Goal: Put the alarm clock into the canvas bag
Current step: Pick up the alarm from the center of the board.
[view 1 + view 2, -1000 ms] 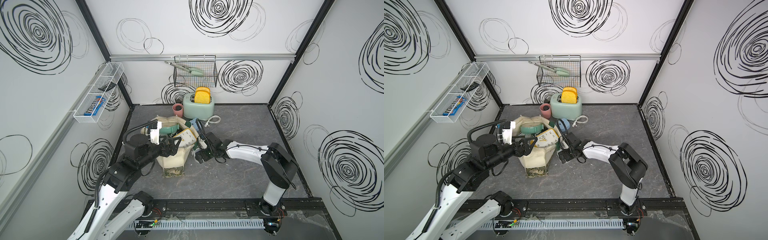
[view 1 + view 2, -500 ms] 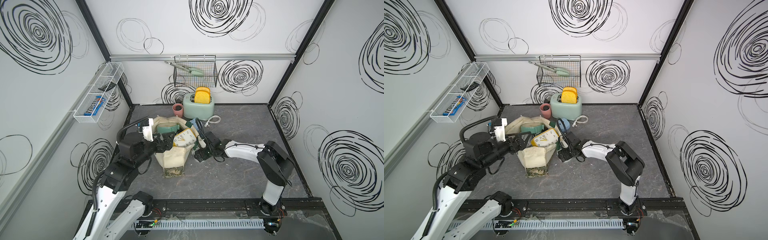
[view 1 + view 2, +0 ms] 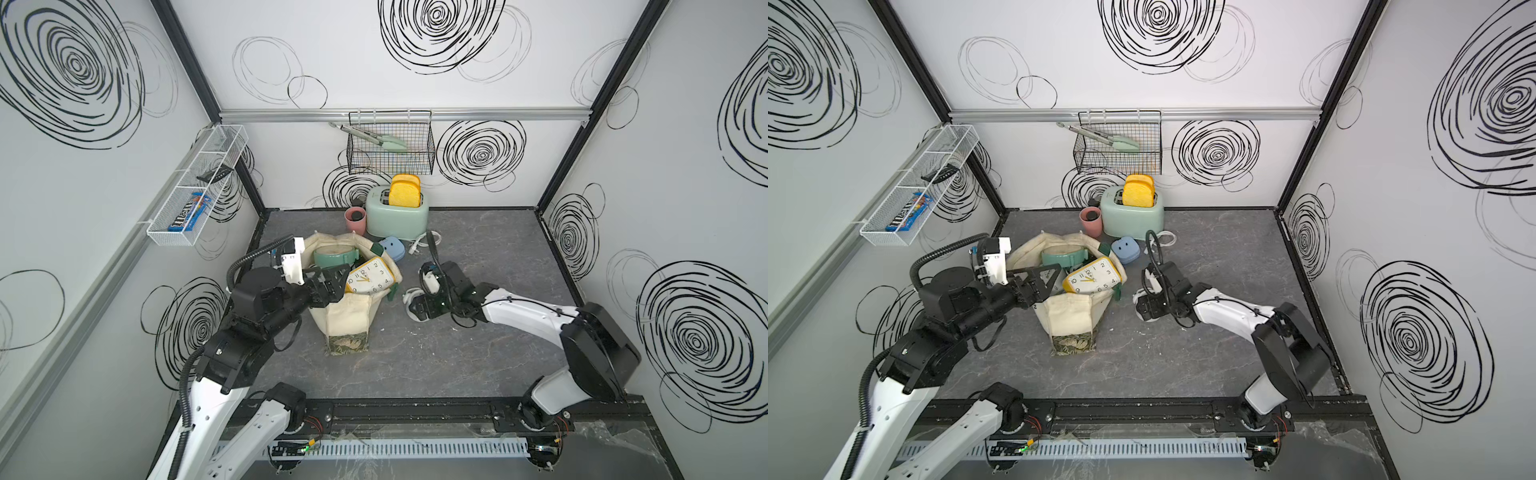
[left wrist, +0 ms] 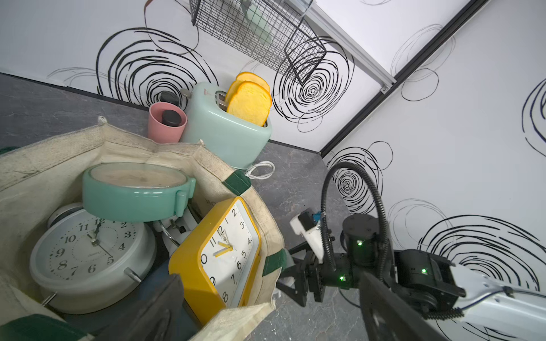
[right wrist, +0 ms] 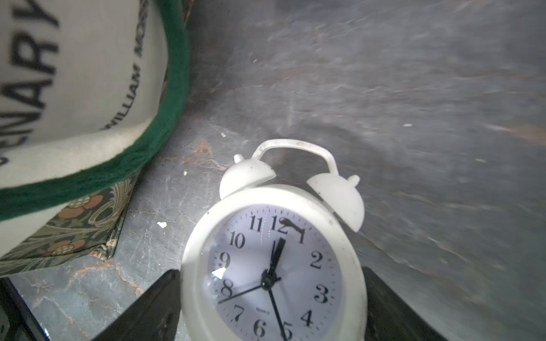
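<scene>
White plastic fills the gap of my right claw [image 5: 270, 274]: over the last second its jaws have narrowed around the alarm clock [image 5: 274, 254], which they have drawn rightward, away from the canvas bag [image 3: 347, 320]. They hold it now. My left claw [image 3: 332, 286], spread and empty, has eased back to the left of the bag's mouth, where a yellow clock [image 3: 370, 279] leans. I judge the lift comes next.
</scene>
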{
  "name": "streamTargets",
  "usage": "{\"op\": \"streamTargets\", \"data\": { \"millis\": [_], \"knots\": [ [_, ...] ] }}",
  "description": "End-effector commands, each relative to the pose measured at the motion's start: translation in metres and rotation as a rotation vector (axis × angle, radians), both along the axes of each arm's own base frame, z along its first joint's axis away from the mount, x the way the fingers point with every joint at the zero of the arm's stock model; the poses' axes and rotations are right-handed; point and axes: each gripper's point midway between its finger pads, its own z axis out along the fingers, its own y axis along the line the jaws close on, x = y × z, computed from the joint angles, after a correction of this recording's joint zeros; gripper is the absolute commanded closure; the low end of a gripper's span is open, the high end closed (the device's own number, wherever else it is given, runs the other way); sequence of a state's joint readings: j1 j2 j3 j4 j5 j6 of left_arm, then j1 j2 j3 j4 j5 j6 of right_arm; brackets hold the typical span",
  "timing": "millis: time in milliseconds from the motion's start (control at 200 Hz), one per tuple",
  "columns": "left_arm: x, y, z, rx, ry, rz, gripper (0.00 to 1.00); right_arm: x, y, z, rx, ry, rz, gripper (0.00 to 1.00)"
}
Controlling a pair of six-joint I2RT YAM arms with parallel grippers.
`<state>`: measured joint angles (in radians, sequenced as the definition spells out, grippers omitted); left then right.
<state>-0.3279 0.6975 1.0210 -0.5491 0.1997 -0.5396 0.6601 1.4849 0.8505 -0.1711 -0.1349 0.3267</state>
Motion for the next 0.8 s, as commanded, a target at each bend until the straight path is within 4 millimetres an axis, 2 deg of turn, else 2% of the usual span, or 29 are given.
{"op": "streamTargets", "data": {
  "millis": [0,55,150,245,310,425,545,795],
  "knots": [
    [0.002,-0.014,0.005,-0.013,-0.036,-0.08,0.01,0.006,-0.017,0.046,0.11,-0.074,-0.061,0.41],
    [0.001,-0.025,0.003,-0.023,-0.028,-0.143,0.0,0.005,-0.022,0.073,0.129,-0.152,-0.051,0.41],
    [0.0,-0.042,-0.001,-0.038,-0.004,-0.231,0.07,-0.005,-0.015,0.124,0.208,-0.288,0.031,0.42],
    [-0.001,-0.059,0.0,-0.048,0.004,-0.306,0.15,-0.028,0.002,0.172,0.28,-0.461,0.149,0.42],
    [-0.002,-0.071,0.004,-0.056,0.005,-0.351,0.21,-0.047,0.015,0.194,0.312,-0.532,0.243,0.42],
    [-0.004,-0.089,0.006,-0.043,0.02,-0.402,0.26,-0.07,0.033,0.212,0.318,-0.596,0.351,0.44],
    [-0.001,-0.1,0.006,-0.027,0.041,-0.419,0.31,-0.085,0.043,0.226,0.358,-0.651,0.417,0.45],
    [0.011,-0.106,-0.002,0.005,0.093,-0.379,0.46,-0.098,0.049,0.239,0.374,-0.704,0.464,0.46]
  ]
}}
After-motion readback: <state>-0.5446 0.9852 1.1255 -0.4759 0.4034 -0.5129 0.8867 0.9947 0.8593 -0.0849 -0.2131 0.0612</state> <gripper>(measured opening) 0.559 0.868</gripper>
